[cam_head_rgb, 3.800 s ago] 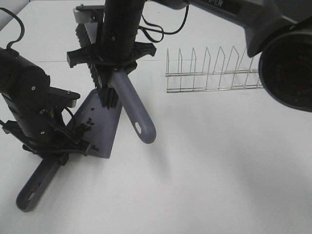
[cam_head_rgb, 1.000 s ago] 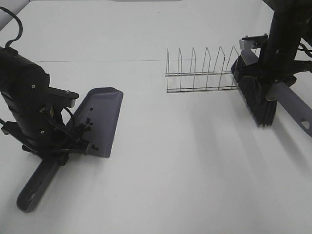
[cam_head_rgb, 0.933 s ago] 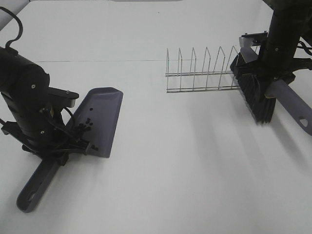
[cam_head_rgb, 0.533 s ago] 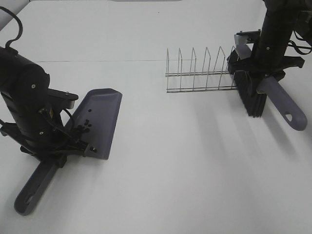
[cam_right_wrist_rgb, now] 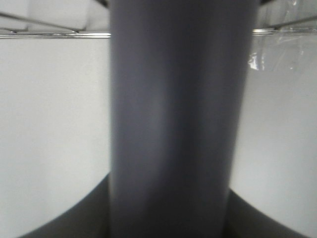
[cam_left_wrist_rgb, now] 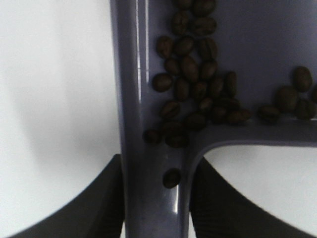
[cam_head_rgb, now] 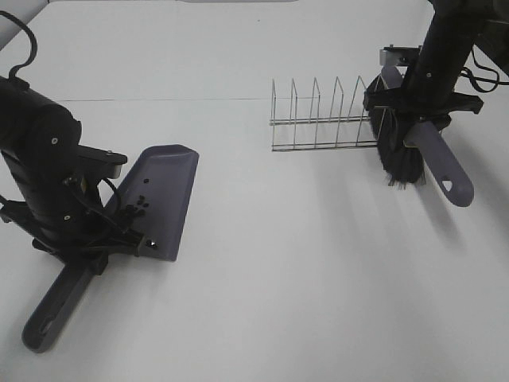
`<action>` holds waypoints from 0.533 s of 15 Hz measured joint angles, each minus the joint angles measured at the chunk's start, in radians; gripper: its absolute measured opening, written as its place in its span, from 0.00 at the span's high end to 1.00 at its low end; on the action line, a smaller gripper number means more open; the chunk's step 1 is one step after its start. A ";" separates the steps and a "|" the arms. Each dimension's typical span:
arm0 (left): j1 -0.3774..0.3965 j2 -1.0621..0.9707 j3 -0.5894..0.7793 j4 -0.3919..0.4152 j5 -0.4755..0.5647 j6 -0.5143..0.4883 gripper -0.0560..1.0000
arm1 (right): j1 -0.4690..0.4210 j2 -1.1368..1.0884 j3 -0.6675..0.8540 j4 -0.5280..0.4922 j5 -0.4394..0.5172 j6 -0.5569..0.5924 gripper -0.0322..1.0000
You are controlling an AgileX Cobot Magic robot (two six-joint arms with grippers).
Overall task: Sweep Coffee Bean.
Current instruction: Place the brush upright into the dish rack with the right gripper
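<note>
Left gripper pinches grey-purple plastic dustpan of dark coffee beans, well apart from silver wire rack; right gripper pinches black-bristled brush beside that rack's end.

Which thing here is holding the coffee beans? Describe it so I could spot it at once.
On the white table, look left, at the black robot arm. It holds a grey-purple plastic dustpan, a flat scoop with a long handle. Unlike the silver wire rack and the black-bristled grey-purple brush on the right, it has small dark brown coffee beans inside.
</note>
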 joint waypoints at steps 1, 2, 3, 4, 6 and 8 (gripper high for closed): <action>0.000 0.000 0.000 -0.001 0.001 0.000 0.64 | 0.000 0.002 0.000 0.001 0.000 0.000 0.70; 0.000 0.000 0.000 -0.003 0.002 0.000 0.64 | 0.000 0.002 0.000 0.008 0.000 -0.002 0.70; 0.000 0.000 0.000 -0.003 0.003 0.000 0.64 | 0.000 0.003 0.000 0.016 0.000 -0.005 0.70; 0.000 0.000 0.000 -0.003 0.003 0.000 0.64 | -0.002 0.003 0.000 0.025 0.000 -0.005 0.70; 0.000 0.000 0.000 -0.004 0.003 0.000 0.64 | -0.003 0.003 0.000 0.024 0.000 -0.007 0.70; 0.000 0.000 0.000 -0.005 0.005 0.001 0.64 | -0.003 0.003 0.000 0.023 0.000 -0.007 0.70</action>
